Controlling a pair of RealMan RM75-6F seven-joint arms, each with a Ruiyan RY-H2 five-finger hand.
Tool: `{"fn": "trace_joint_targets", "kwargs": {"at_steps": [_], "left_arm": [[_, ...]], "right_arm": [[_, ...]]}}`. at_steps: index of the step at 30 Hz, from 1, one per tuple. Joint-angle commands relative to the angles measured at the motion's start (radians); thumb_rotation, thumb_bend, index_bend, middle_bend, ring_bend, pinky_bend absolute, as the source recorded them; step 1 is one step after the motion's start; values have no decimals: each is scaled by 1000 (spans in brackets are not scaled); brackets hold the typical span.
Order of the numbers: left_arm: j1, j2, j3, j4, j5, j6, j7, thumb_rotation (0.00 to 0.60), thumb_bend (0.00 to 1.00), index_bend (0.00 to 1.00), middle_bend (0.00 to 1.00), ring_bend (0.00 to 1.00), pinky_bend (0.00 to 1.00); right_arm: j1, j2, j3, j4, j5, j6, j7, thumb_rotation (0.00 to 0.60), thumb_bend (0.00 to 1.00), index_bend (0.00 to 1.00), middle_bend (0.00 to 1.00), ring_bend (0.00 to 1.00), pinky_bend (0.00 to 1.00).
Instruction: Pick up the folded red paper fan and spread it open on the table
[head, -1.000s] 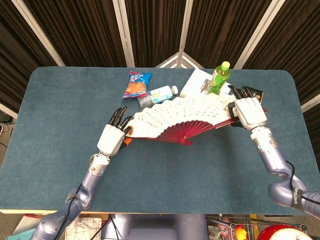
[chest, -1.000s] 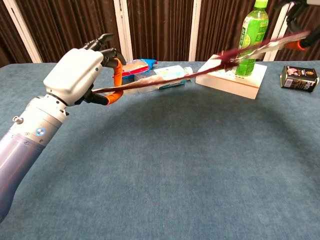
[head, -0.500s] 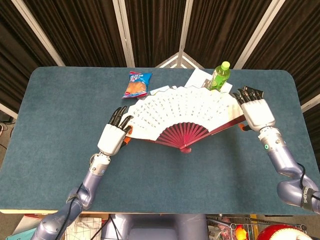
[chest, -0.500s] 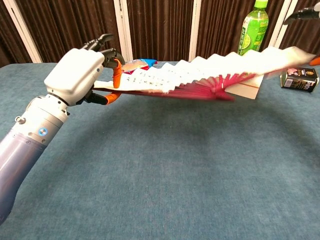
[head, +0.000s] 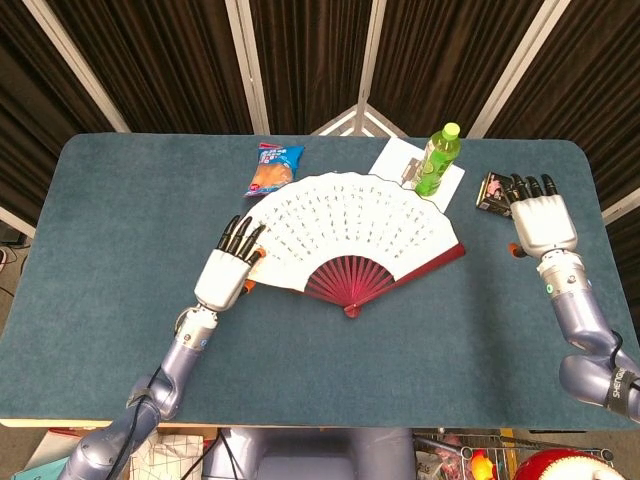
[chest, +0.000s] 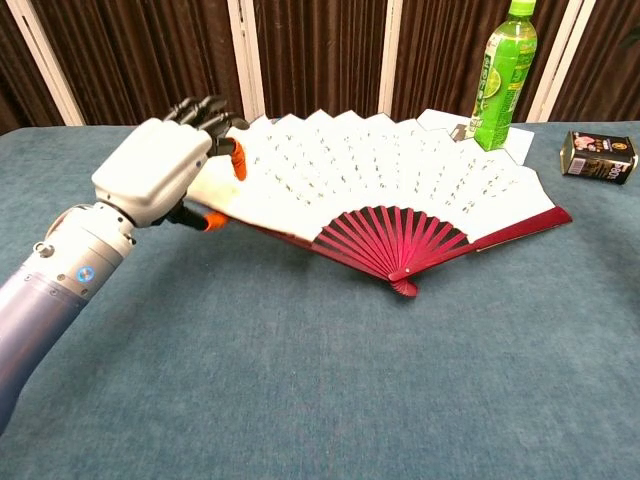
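We judge the task all but finished: the red paper fan is fully spread, its white leaf arched wide and its red ribs converging at the pivot on the side nearest us. It lies on the table, its right guard stick flat on the cloth in the chest view; whether the left edge is fully down we cannot tell. Our left hand sits at the fan's left edge, fingers curled over the end of the leaf with an orange-tipped thumb under it, so it appears to be pinching that edge. Our right hand is well apart from the fan, off beyond its right tip, fingers extended side by side and holding nothing; the chest view does not show it. Behind the fan stand a green bottle on a white pad, with a snack packet behind its left half and a small dark tin beyond its right tip. What seems left is for the left hand to let go and draw clear without dragging the leaf.
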Motion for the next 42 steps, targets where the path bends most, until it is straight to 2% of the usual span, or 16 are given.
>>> {"fn": "trace_joint_targets", "kwargs": {"at_steps": [1, 5, 8, 12, 17, 21, 25, 29, 34, 37, 42], "left_arm": [[10, 45, 9, -44, -15, -109, 86, 600, 107, 186, 0, 0, 0], [-3, 110, -2, -148, -38, -200, 194, 600, 26, 141, 0, 0, 0], [-10, 165, -11, -246, -59, -267, 311, 600, 0, 124, 0, 0, 0], [-5, 253, -31, -429, -109, -353, 466, 600, 0, 119, 0, 0, 0], [23, 416, -58, -747, -243, -479, 742, 600, 0, 119, 0, 0, 0], [51, 528, -80, -972, -370, -507, 898, 600, 0, 119, 0, 0, 0], [94, 648, -80, -1174, -464, -463, 985, 600, 0, 118, 0, 0, 0], [152, 742, -73, -1311, -494, -392, 961, 600, 0, 111, 0, 0, 0], [260, 837, -40, -1395, -416, -274, 791, 600, 0, 109, 0, 0, 0], [328, 886, 0, -1409, -354, -197, 707, 600, 0, 109, 0, 0, 0], [487, 953, 74, -1424, -254, 12, 574, 600, 0, 109, 0, 0, 0]], "right_arm": [[-3, 0, 2, 4, -2, -1, 7, 600, 235, 49, 46, 75, 48], [-5, -4, 2, 10, 0, -8, 14, 600, 234, 48, 46, 75, 48], [-6, -9, 0, 17, 3, -13, 14, 600, 234, 48, 46, 75, 48], [-6, -17, -3, 28, 4, -20, 15, 600, 234, 49, 46, 75, 48], [-8, -23, -5, 43, 1, -25, 19, 600, 233, 49, 46, 75, 48], [-12, -28, -5, 49, -2, -26, 27, 600, 234, 49, 46, 75, 48], [-20, -33, -4, 50, -12, -27, 50, 600, 234, 48, 46, 75, 48], [-40, -37, 12, 35, -43, -9, 116, 600, 235, 52, 46, 75, 48], [-111, -43, 30, -24, -150, 88, 267, 600, 235, 63, 46, 75, 48], [-169, -44, 10, -54, -246, 173, 335, 600, 234, 65, 46, 75, 48], [-314, -79, -62, -79, -392, 361, 445, 600, 234, 84, 46, 75, 48]]}}
